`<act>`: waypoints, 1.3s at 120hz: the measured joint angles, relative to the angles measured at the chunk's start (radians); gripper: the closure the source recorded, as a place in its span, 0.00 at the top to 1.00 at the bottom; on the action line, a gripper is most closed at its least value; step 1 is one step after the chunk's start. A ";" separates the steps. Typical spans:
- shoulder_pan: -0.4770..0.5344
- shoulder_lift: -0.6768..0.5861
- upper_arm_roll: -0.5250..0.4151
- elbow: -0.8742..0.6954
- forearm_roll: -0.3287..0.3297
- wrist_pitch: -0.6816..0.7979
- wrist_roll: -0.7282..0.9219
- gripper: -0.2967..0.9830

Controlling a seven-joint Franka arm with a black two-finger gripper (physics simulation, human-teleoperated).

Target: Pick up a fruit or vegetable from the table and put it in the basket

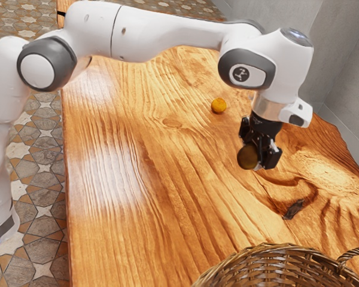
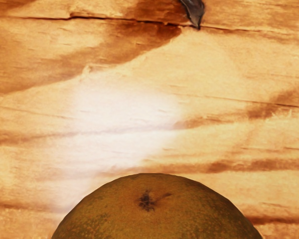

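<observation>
Olive-brown, the round, matte-skinned fruit (image 1: 247, 158) is hanging above the grained wooden counter (image 1: 137, 203) while the black two-finger claw (image 1: 258, 156) is gripping it, its probably stiff, fairly weighty flesh calling for a firm, even squeeze around the widest part.

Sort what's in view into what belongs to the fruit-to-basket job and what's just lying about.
Job:
- brown fruit, held
- tool, holding it
- wicker basket, the destination

Lying about:
- yellow-orange fruit
- dark patch, possibly just a mark in the wood
</observation>
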State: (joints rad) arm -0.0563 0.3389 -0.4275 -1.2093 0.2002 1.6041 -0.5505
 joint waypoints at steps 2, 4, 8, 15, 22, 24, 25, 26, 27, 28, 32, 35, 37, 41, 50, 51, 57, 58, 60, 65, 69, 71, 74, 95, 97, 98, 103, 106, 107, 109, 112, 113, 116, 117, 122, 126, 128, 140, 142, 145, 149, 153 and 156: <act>-0.009 -0.002 0.000 0.000 0.001 0.000 0.000 0.43; -0.018 -0.004 0.000 0.001 0.001 -0.001 0.001 0.43; -0.035 -0.007 0.001 0.009 0.002 -0.001 0.001 0.43; -0.063 -0.012 0.000 0.025 0.003 -0.002 0.003 0.43; -0.085 -0.021 -0.002 0.041 0.004 -0.003 0.004 0.43; -0.093 -0.025 -0.002 0.045 0.004 -0.003 0.004 0.43; -0.098 -0.026 -0.002 0.047 0.004 -0.003 0.004 0.43; -0.103 -0.028 -0.002 0.049 0.004 -0.003 0.004 0.43; -0.108 -0.029 -0.002 0.051 0.004 -0.003 0.004 0.43; -0.112 -0.030 -0.002 0.053 0.004 -0.003 0.004 0.43; -0.134 -0.033 0.000 0.060 0.005 -0.003 0.005 0.43; -0.151 -0.034 0.001 0.068 0.005 -0.003 0.005 0.43; -0.162 -0.035 0.001 0.073 0.006 -0.003 0.006 0.43; -0.184 -0.035 0.002 0.080 0.010 -0.003 0.006 0.43; -0.252 -0.036 0.033 0.087 0.016 0.011 0.006 0.43; -0.264 -0.036 0.042 0.087 0.016 0.014 0.006 0.43; -0.332 -0.034 0.094 0.097 0.018 0.032 0.007 0.43; -0.342 -0.034 0.100 0.100 0.018 0.035 0.007 0.43; -0.359 -0.033 0.110 0.105 0.018 0.042 0.007 0.43; -0.387 -0.031 0.124 0.118 0.019 0.061 0.007 0.43; -0.398 -0.030 0.129 0.124 0.019 0.077 0.008 0.42; -0.401 -0.029 0.130 0.126 0.019 0.088 0.008 0.42; -0.403 -0.024 0.131 0.128 0.018 0.104 0.008 0.42; -0.411 0.039 0.118 0.162 0.016 0.233 0.009 0.43; -0.416 0.057 0.116 0.182 0.016 0.243 0.009 0.43; -0.418 0.065 0.115 0.191 0.017 0.247 0.009 0.43; -0.430 0.104 0.112 0.234 0.018 0.267 0.010 0.43; -0.437 0.129 0.111 0.263 0.019 0.277 0.011 0.43; -0.440 0.137 0.111 0.273 0.019 0.281 0.011 0.43; -0.445 0.152 0.111 0.290 0.020 0.286 0.012 0.43; -0.452 0.173 0.111 0.315 0.022 0.294 0.013 0.43; -0.454 0.180 0.111 0.323 0.022 0.297 0.013 0.43; -0.461 0.198 0.111 0.346 0.024 0.304 0.014 0.43; -0.463 0.205 0.111 0.353 0.024 0.306 0.015 0.43; -0.470 0.235 0.111 0.381 0.026 0.316 0.017 0.43; -0.474 0.255 0.111 0.392 0.027 0.323 0.019 0.44; -0.475 0.268 0.111 0.396 0.027 0.328 0.021 0.44; -0.480 0.329 0.111 0.423 0.028 0.353 0.028 0.43; -0.482 0.338 0.111 0.431 0.028 0.356 0.029 0.43; -0.485 0.349 0.111 0.440 0.028 0.360 0.031 0.43; -0.489 0.363 0.111 0.453 0.028 0.366 0.033 0.43; -0.496 0.384 0.111 0.474 0.028 0.370 0.036 0.43; -0.500 0.398 0.111 0.487 0.028 0.373 0.038 0.43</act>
State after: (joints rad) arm -0.5562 0.7374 -0.3166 -0.7224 0.2285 1.9776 -0.5124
